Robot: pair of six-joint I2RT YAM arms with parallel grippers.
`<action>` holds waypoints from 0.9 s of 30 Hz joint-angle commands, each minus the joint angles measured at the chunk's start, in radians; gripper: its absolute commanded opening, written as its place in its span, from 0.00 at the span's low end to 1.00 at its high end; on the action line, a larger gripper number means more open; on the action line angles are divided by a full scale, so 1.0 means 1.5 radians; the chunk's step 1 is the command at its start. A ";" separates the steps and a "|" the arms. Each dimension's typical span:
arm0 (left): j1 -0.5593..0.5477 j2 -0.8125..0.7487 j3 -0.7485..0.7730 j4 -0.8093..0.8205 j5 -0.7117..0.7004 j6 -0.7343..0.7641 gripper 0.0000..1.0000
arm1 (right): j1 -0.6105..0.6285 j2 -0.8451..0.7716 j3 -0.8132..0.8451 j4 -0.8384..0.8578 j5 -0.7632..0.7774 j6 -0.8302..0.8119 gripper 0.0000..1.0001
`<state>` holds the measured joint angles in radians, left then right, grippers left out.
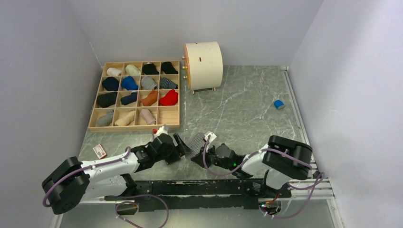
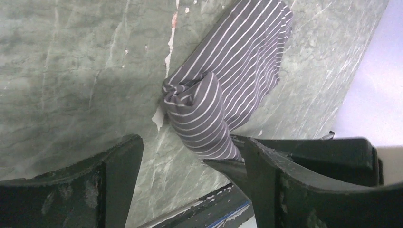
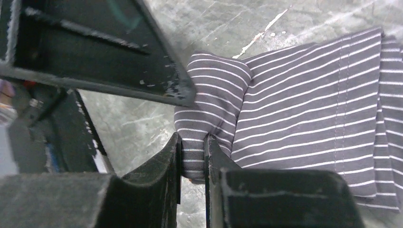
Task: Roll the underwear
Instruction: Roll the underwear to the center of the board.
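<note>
The two arms reach in from the near edge of the surface (image 1: 237, 109), and their tips meet in the middle.

The left fingers (image 2: 114, 175) are spread wide apart and sit low over the surface. Nothing is held in them. The near end of the roll runs down toward the gap between them.

The right fingers (image 3: 173, 166) are pressed close together. They pinch one end of the roll, so a bit of striped cloth is squeezed between them.

The striped underwear (image 1: 196, 141) lies on the surface between the two sets of fingers. It is grey with thin white stripes. The part near the fingers is rolled up into a fat little tube. The rest is not rolled and lies flat, spreading away from the fingers.

A small red and white card (image 1: 99, 151) lies flat to the left, beside the left arm.

Farther back on the left is a wooden tray (image 1: 134, 127) split into little square boxes. Many of the boxes hold a rolled cloth, and these are white, black, blue, grey, orange, red and beige.

At the back, a round cream drum (image 1: 204, 64) stands just beside the tray's far right corner.

A small blue block (image 1: 279, 104) lies far over on the right, near the wall and well apart from everything else.
</note>
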<state>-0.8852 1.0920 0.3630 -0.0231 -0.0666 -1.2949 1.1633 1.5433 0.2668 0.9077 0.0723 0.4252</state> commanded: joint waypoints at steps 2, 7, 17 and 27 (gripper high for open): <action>-0.001 -0.005 -0.022 0.041 -0.012 -0.017 0.80 | -0.056 0.094 -0.062 0.153 -0.168 0.191 0.10; 0.000 0.052 -0.037 0.119 0.010 -0.029 0.75 | -0.114 0.176 -0.089 0.298 -0.248 0.259 0.11; -0.001 0.145 -0.002 0.130 -0.012 -0.005 0.50 | -0.162 0.214 -0.095 0.330 -0.288 0.284 0.16; -0.002 0.171 0.034 0.082 -0.022 0.018 0.35 | -0.160 -0.014 0.045 -0.191 -0.231 0.086 0.38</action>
<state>-0.8852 1.3392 0.3985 0.1978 -0.0586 -1.3094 0.9131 1.6737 0.2016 1.1717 -0.3092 0.7700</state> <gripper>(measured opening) 0.369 0.361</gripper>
